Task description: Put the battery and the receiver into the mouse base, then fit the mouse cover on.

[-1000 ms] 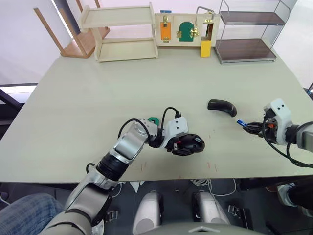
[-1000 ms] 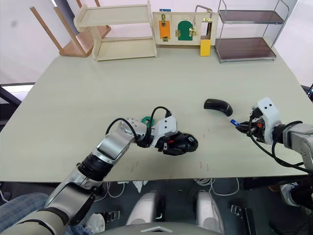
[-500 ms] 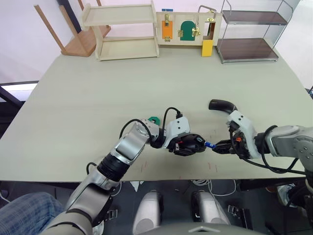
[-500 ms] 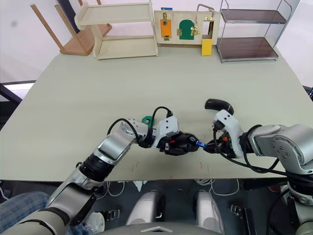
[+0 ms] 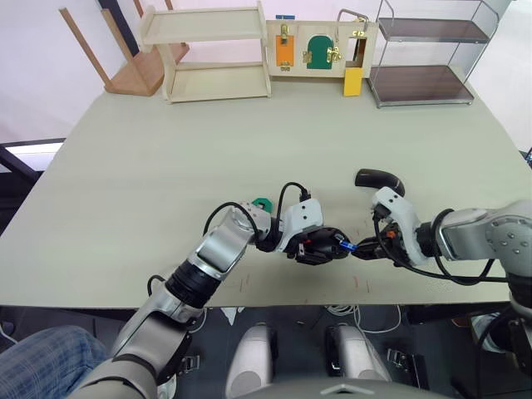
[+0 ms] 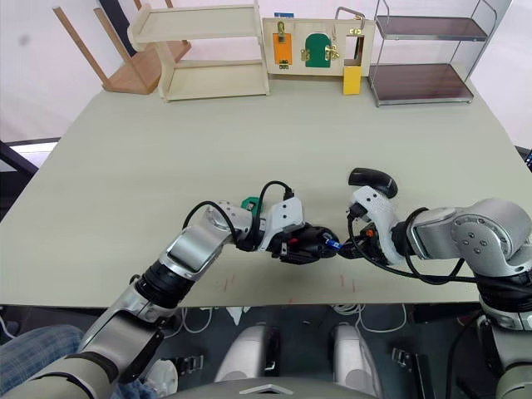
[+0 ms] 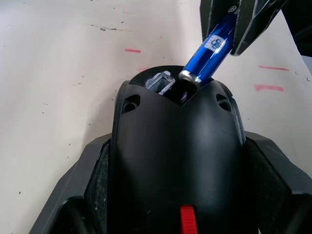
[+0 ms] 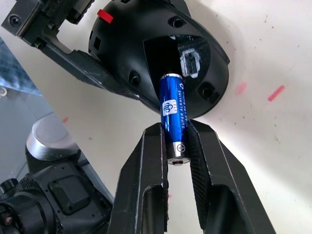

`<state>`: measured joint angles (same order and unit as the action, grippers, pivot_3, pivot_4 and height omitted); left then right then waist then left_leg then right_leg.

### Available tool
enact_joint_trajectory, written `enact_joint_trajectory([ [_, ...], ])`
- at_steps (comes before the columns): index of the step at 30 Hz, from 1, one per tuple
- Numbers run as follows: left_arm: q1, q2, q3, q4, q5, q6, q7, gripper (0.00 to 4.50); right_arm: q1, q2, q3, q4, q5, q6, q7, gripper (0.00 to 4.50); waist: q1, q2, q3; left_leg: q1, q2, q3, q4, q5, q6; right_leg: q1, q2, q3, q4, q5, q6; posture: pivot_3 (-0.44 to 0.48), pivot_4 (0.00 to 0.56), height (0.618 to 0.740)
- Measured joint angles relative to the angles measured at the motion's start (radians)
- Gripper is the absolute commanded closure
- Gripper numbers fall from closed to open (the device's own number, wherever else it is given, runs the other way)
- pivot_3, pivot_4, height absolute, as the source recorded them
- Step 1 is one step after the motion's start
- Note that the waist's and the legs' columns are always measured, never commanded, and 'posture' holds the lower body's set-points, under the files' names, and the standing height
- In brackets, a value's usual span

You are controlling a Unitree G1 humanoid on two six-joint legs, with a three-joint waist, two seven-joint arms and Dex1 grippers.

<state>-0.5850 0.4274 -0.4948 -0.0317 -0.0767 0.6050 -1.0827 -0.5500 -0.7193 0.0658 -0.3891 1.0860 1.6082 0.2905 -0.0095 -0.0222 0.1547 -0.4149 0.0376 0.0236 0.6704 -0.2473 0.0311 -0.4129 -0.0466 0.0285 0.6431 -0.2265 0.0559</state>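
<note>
Battery (image 8: 173, 126) insertion was where you stood: your right claw (image 8: 176, 146) pinched the blue cell by its rear end, its nose at the mouth of the open compartment, while your left claw (image 5: 320, 247) was clamped around the mouse base (image 7: 178, 141) near the table's (image 5: 166, 183) front edge. Risk, as I judged it, lay in the cell's slanted approach, since it could jam on the compartment rim or pivot out of so short a grip. Behind your right arm, the mouse cover (image 5: 379, 179) lay well apart, untouched.

Bright, even light covers the bench (image 5: 166, 166); shadows are soft, and the wrist views look sharp up close.
</note>
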Motion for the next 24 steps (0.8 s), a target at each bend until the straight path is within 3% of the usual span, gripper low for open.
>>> enact_joint_trajectory([
  [9, 0.0, 0.001, -0.003, -0.006, 0.004, 0.006, 0.001, 1.51, -0.07, 0.052, 0.049, 0.115, 0.154, 0.0, -0.205, 4.4, -0.004, 0.0, 0.0, 0.001, 0.0, 0.0, 0.0, 0.0, 0.0, 0.0, 0.0, 0.0, 0.0, 0.0, 0.0, 0.0, 0.15, 0.74],
  [10, 0.0, 0.001, -0.003, -0.006, 0.005, 0.006, 0.001, 1.51, -0.07, 0.055, 0.049, 0.118, 0.158, 0.0, -0.212, 3.57, -0.005, 0.0, 0.0, 0.001, 0.0, 0.0, 0.0, 0.0, 0.0, 0.001, 0.0, 0.0, 0.0, 0.0, 0.0, 0.0, 0.15, 0.74],
  [12, 0.0, 0.002, -0.004, -0.006, 0.008, 0.006, 0.002, 1.51, -0.072, 0.061, 0.049, 0.127, 0.167, 0.0, -0.229, 3.2, -0.006, 0.0, -0.001, 0.001, 0.0, 0.0, 0.0, 0.0, 0.0, 0.001, 0.0, 0.0, 0.0, 0.0, 0.0, 0.0, 0.15, 0.74],
  [18, 0.001, 0.002, -0.003, -0.006, 0.017, 0.011, 0.022, 1.51, -0.089, 0.071, 0.047, 0.16, 0.263, 0.0, -0.271, 1.23, -0.006, 0.001, -0.002, 0.002, 0.001, -0.001, 0.0, 0.001, 0.001, 0.001, 0.001, 0.0, 0.001, 0.001, -0.002, 0.0, 0.15, 0.74],
  [24, 0.003, -0.006, -0.005, -0.008, 0.013, 0.014, 0.024, 1.51, -0.074, 0.014, 0.036, 0.141, 0.241, -0.003, -0.25, 1.09, 0.0, 0.001, -0.002, 0.0, 0.0, -0.001, 0.0, 0.001, 0.001, 0.0, 0.0, -0.001, 0.0, 0.0, -0.003, 0.0, 0.15, 0.74],
])
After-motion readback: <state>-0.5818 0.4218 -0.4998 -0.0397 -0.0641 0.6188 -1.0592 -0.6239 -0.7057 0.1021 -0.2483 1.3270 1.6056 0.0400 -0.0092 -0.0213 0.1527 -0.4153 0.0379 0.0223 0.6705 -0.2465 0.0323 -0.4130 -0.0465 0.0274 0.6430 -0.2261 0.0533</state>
